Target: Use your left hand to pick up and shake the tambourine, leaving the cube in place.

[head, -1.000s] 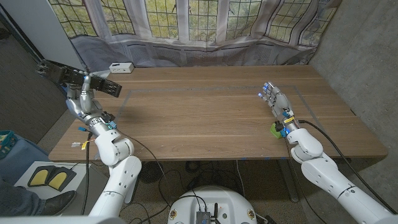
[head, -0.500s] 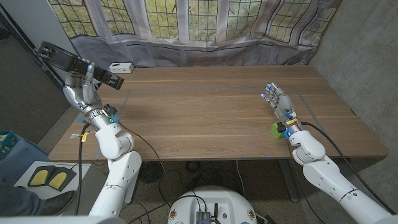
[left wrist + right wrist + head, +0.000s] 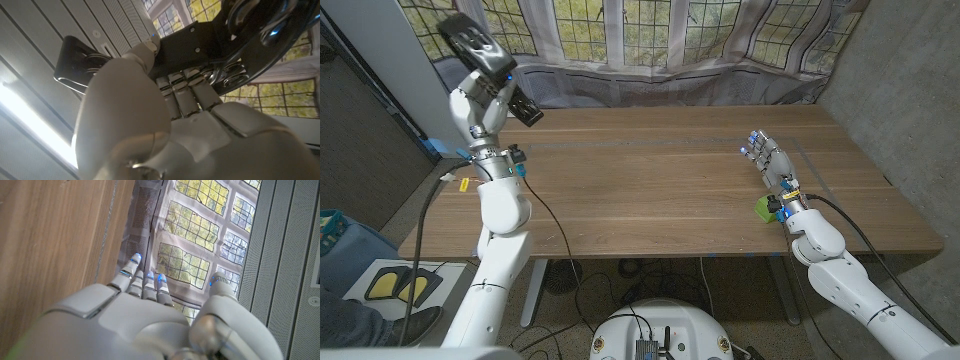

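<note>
Wooden table (image 3: 650, 190), left hand (image 3: 480, 105) raised clutching black tambourine (image 3: 490, 65), right hand (image 3: 768, 165) fingers apart, empty

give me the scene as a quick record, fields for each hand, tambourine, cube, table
left robot hand: raised above the table's left end, gripping the tambourine
tambourine: black, held in the air, tilted, jingles seen in the left wrist view
right robot hand: at the table's right side, holds nothing, fingers extended
cube: green, on the table beside the right wrist
table: wooden
task state: tambourine lifted, cube in place
</note>
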Motion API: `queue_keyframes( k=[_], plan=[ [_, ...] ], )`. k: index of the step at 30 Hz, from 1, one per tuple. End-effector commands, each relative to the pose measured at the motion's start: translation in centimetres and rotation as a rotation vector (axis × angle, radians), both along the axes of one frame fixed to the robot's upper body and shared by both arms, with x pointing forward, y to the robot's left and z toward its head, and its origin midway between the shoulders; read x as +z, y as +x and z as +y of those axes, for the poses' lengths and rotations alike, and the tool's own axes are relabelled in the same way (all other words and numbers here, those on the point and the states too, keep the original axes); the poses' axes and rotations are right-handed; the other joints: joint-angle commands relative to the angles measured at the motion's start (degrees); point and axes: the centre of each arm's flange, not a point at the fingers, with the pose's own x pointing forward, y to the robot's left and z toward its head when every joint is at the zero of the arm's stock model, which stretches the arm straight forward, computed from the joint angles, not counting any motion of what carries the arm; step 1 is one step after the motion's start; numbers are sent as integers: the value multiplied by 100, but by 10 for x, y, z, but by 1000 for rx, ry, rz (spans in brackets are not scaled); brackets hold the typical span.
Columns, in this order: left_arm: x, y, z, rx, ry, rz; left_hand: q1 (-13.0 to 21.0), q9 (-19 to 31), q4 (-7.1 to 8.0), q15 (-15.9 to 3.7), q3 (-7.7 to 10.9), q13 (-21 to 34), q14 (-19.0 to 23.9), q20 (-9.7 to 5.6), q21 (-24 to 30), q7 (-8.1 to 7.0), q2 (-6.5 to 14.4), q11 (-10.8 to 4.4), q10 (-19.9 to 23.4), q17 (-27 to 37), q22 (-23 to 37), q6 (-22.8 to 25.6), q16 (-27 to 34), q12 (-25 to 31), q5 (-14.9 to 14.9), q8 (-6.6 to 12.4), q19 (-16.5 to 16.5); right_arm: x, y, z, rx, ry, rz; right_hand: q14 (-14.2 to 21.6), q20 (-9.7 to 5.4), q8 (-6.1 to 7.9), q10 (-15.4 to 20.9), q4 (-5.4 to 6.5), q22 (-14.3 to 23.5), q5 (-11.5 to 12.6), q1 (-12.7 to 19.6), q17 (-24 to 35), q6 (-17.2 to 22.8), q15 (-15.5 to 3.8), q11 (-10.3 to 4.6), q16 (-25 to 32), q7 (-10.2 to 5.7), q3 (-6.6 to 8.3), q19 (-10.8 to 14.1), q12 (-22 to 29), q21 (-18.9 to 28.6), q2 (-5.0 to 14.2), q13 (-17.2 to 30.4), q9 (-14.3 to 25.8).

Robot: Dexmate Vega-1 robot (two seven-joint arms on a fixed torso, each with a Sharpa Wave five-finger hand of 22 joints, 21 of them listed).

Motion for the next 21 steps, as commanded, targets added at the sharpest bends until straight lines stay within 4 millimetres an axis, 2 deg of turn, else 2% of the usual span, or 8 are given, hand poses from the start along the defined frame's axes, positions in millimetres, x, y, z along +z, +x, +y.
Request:
queue_keyframes(
  k=[1,2,3,6,12,17,21],
  plan=[
    [46,16,-68,453,617,260,-129,17,128,-390,137,18,389,-35,32,-39,233,-169,224,40,24,111,40,-9,30,26,52,2,-1,3,6,-2,-11,24,5,31,73,2,11,7,17,11,46,1,8,-20,3,-9,41,-2,4,-29,19,26],
    [51,19,-80,509,704,308,-128,17,128,-396,135,20,381,-35,34,-38,235,-165,215,42,25,109,39,-13,30,24,54,2,-1,3,5,-2,-12,24,10,32,75,2,11,7,17,11,47,3,9,-20,3,-9,40,-2,3,-29,19,26],
    [51,19,-80,513,705,315,-129,17,131,-391,133,22,383,-33,33,-40,238,-164,219,43,25,106,41,-12,30,21,50,2,-1,3,4,-2,-12,21,7,31,74,2,11,7,18,10,46,3,7,-22,4,-9,41,-2,3,-29,19,26],
    [58,29,-103,620,896,433,-136,16,137,-375,132,31,322,-23,11,-45,242,-147,196,36,27,88,15,-26,33,6,-25,1,-2,3,1,3,-14,21,7,30,71,1,11,7,19,10,46,2,9,-23,3,-10,40,-4,2,-29,19,26],
    [50,51,-131,845,1048,561,-153,16,153,-397,126,53,293,-26,-14,-80,257,-159,168,30,29,76,7,-43,42,-12,-120,-2,-3,2,-2,11,-12,25,10,29,71,1,11,7,20,10,46,11,8,-23,5,-11,39,-5,1,-29,19,26],
    [42,66,-143,925,1155,669,-155,15,147,-386,134,70,309,-30,4,-80,256,-229,185,13,30,77,6,-41,51,-20,-96,-3,-3,2,-2,11,-9,24,11,29,73,0,11,6,21,10,49,8,9,-25,4,-14,39,-6,-1,-32,19,26],
    [36,73,-146,918,1203,735,-156,15,146,-398,134,80,312,-35,9,-79,259,-206,174,12,29,68,9,-48,54,-29,-94,-5,-2,2,-2,13,-3,25,12,28,73,0,11,6,20,10,51,8,9,-26,11,-15,40,-7,-1,-33,19,26]
  ],
)
